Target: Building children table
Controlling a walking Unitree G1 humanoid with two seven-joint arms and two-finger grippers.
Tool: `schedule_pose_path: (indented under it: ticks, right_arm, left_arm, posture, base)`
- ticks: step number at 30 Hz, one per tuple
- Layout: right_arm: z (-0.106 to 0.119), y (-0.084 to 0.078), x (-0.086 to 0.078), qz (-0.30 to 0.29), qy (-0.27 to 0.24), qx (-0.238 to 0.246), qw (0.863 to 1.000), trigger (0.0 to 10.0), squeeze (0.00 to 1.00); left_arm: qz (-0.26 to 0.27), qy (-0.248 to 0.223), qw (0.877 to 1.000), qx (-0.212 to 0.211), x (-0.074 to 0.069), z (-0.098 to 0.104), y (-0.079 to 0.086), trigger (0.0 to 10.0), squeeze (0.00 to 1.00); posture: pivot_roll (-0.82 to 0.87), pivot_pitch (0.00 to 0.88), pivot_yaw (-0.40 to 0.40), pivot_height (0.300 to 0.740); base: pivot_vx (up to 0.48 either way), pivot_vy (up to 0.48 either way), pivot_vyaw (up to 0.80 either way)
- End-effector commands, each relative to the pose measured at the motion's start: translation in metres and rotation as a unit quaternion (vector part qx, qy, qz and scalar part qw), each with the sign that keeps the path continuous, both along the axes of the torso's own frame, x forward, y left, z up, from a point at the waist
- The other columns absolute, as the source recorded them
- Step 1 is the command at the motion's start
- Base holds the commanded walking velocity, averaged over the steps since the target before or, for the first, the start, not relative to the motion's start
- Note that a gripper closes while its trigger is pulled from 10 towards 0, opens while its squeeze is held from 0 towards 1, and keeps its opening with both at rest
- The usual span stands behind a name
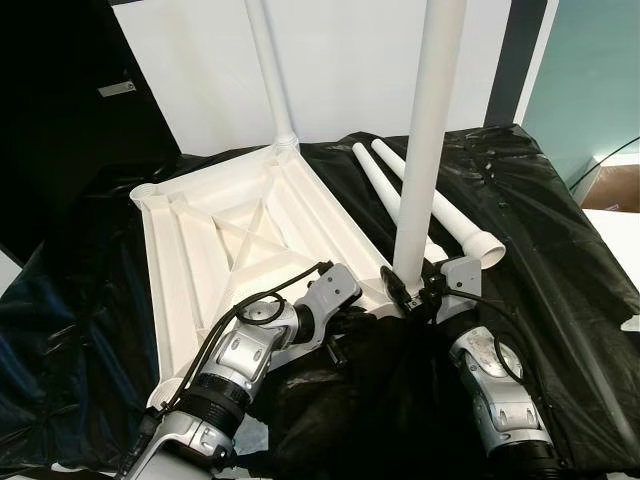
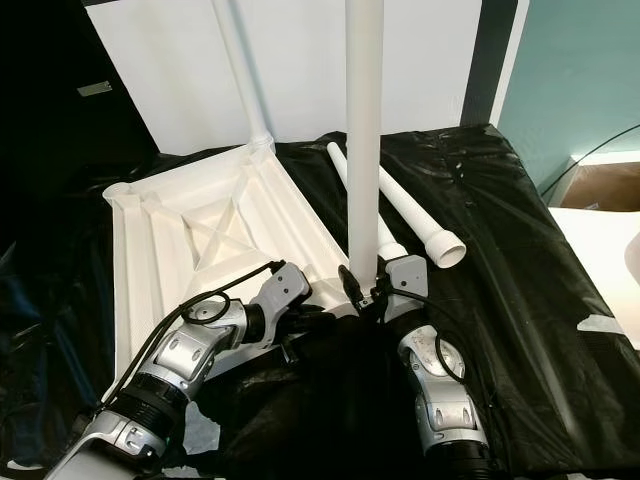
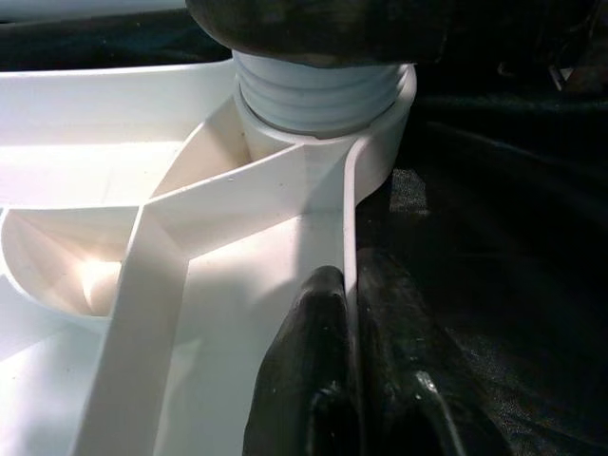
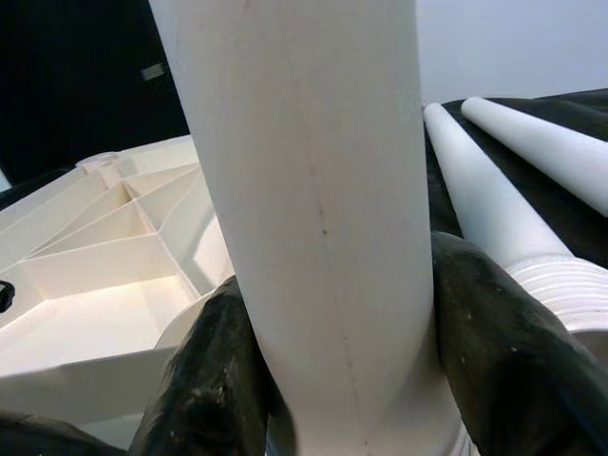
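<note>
I am pinching the rim of the tabletop (image 1: 230,240) with my left gripper (image 3: 347,370), one finger either side of the wall, to keep it from turning. Just ahead of those fingers the threaded socket (image 3: 323,114) is taking the leg (image 1: 425,150). My right gripper (image 2: 365,290) is clamping that upright leg near its base, probably screwing it in. The tabletop is lying upside down, white and ribbed; beyond my right gripper two spare legs (image 1: 430,205) are lying.

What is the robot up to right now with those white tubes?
Right gripper shut on upright leg at near corner socket. Left gripper pinching tabletop rim. Far leg fitted; two spare legs lying clear.
</note>
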State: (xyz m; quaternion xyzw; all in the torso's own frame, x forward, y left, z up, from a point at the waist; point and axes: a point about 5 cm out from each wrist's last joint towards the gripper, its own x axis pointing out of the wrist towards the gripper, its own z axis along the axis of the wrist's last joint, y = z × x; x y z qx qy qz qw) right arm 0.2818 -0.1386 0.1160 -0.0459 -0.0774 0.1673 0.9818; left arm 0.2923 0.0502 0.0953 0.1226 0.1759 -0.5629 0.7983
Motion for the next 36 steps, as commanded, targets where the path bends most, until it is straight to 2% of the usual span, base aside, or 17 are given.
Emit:
schedule_pose_path:
  ticks: [1,2,3,4,6,7,9,10,11,14,18,20,21,23,29,30,36]
  right_arm:
    - [0.013,-0.004,0.002,-0.030,-0.036,0.002,0.999,0.0,0.00]
    - [0.012,-0.003,0.003,-0.035,-0.032,-0.002,0.999,0.0,0.00]
    - [0.013,0.001,0.002,-0.023,-0.031,-0.008,0.999,10.0,0.00]
    - [0.013,0.005,0.001,0.002,-0.027,-0.012,1.000,10.0,1.00]
    - [0.013,0.005,0.001,0.002,-0.027,-0.012,1.000,10.0,1.00]
    - [0.012,0.010,0.002,0.041,-0.018,-0.015,0.999,10.0,1.00]
    - [0.012,0.013,0.002,0.067,-0.010,-0.017,0.998,10.0,1.00]
    - [0.018,0.011,0.009,0.102,-0.007,-0.019,0.995,10.0,0.00]
    - [0.018,0.011,0.009,0.102,-0.007,-0.019,0.995,10.0,0.00]
    - [0.029,0.004,0.022,0.175,0.002,-0.052,0.983,10.0,0.00]
    - [0.032,0.001,0.026,0.196,0.007,-0.065,0.978,10.0,0.00]
    - [0.023,-0.006,0.025,0.291,0.064,-0.121,0.947,10.0,0.00]
    - [0.023,-0.006,0.025,0.291,0.064,-0.121,0.947,10.0,0.00]
    - [0.015,-0.019,0.027,0.337,0.099,-0.165,0.922,10.0,0.00]
    - [0.014,-0.026,0.033,0.337,0.104,-0.186,0.917,10.0,0.00]
    - [0.017,-0.027,0.036,0.342,0.100,-0.191,0.915,0.0,0.00]
    - [0.032,-0.031,0.042,0.369,0.091,-0.191,0.905,0.0,0.00]
  left_arm:
    - [0.022,0.084,0.996,0.026,-0.018,-0.040,0.010,10.0,0.00]
    - [0.022,0.084,0.996,0.026,-0.018,-0.040,0.011,10.0,0.00]
    - [0.023,0.084,0.996,0.027,-0.018,-0.040,0.011,10.0,0.00]
    - [0.023,0.084,0.996,0.028,-0.018,-0.040,0.012,10.0,0.00]
    - [0.023,0.084,0.996,0.028,-0.018,-0.040,0.012,10.0,0.00]
    - [0.024,0.084,0.996,0.028,-0.018,-0.040,0.011,10.0,0.00]
    - [0.024,0.084,0.996,0.028,-0.017,-0.040,0.011,10.0,0.00]
    - [0.024,0.083,0.996,0.027,-0.018,-0.040,0.010,10.0,0.00]
    - [0.024,0.083,0.996,0.027,-0.018,-0.040,0.010,10.0,0.00]
    - [0.023,0.083,0.996,0.025,-0.017,-0.039,0.009,10.0,0.00]
    - [0.023,0.083,0.996,0.025,-0.017,-0.039,0.008,10.0,0.00]
    - [0.025,0.083,0.996,0.024,-0.017,-0.039,0.008,10.0,0.00]
    - [0.025,0.083,0.996,0.024,-0.017,-0.039,0.008,10.0,0.00]
    - [0.028,0.083,0.996,0.024,-0.017,-0.040,0.010,10.0,0.00]
    - [0.030,0.083,0.996,0.023,-0.018,-0.040,0.011,10.0,0.00]
    - [0.031,0.084,0.996,0.024,-0.018,-0.040,0.011,10.0,0.00]
    - [0.033,0.083,0.996,0.025,-0.017,-0.040,0.013,10.0,0.00]
  posture:
    - [-0.01,0.000,0.083,0.740]
    - [-0.01,0.000,0.083,0.740]
    - [-0.01,0.000,0.081,0.740]
    - [-0.01,0.000,0.081,0.740]
    - [-0.01,0.000,0.081,0.740]
    - [-0.01,0.000,0.078,0.740]
    - [-0.01,0.000,0.078,0.740]
    - [-0.01,0.000,0.078,0.740]
    - [-0.01,0.000,0.078,0.740]
    - [-0.02,0.000,0.076,0.740]
    - [-0.02,0.000,0.076,0.740]
    - [-0.01,0.000,0.070,0.740]
    - [-0.01,0.000,0.070,0.740]
    - [0.00,0.000,0.066,0.740]
    - [0.00,0.000,0.066,0.740]
    - [0.01,0.000,0.066,0.740]
    - [0.01,0.000,0.068,0.740]
  base:
    - [0.000,0.000,0.00]
    - [0.000,0.000,0.00]
    - [0.000,0.000,0.00]
    - [0.000,0.000,0.00]
    - [0.000,0.000,0.00]
    - [0.000,0.000,0.00]
    - [0.000,0.000,0.00]
    - [0.000,0.000,0.00]
    - [0.000,0.000,0.00]
    - [0.000,0.000,0.00]
    - [0.000,0.000,0.00]
    - [0.000,0.000,0.00]
    - [0.000,0.000,0.00]
    - [0.000,0.000,0.00]
    - [0.000,0.000,0.00]
    - [0.000,0.000,0.00]
    - [0.000,0.000,0.00]
